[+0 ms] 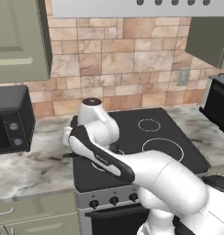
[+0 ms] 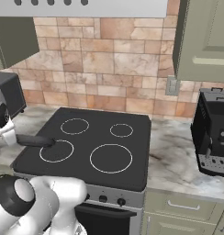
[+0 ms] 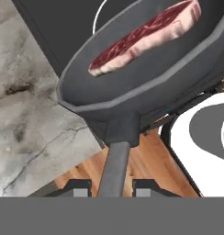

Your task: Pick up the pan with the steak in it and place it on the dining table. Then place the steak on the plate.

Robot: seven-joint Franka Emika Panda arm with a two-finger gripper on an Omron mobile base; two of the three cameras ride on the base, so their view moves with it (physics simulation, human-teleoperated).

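Pan (image 3: 146, 87) just ahead of the gripper (image 3: 111, 188): matt dark grey metal look, smooth wall, paler rim, handle (image 3: 114, 165) between the finger tips smooth dull grey; steak (image 3: 146, 36) in it is raw red with pale marbling and a whitish fat edge, slightly moist sheen. Beside the pan a grey-white veined marble worktop (image 3: 26, 114), smooth, low gloss; below the gripper warm wood-plank floor (image 3: 146, 160). Stove top (image 2: 100, 142) smooth black glass-like, wall behind rough-looking tan stone tile (image 2: 109, 69), cabinets (image 1: 17, 41) matt grey-green paint.

Dark pan (image 3: 146, 87), apparently lifted off stove; red marbled steak (image 3: 143, 36) flat inside.
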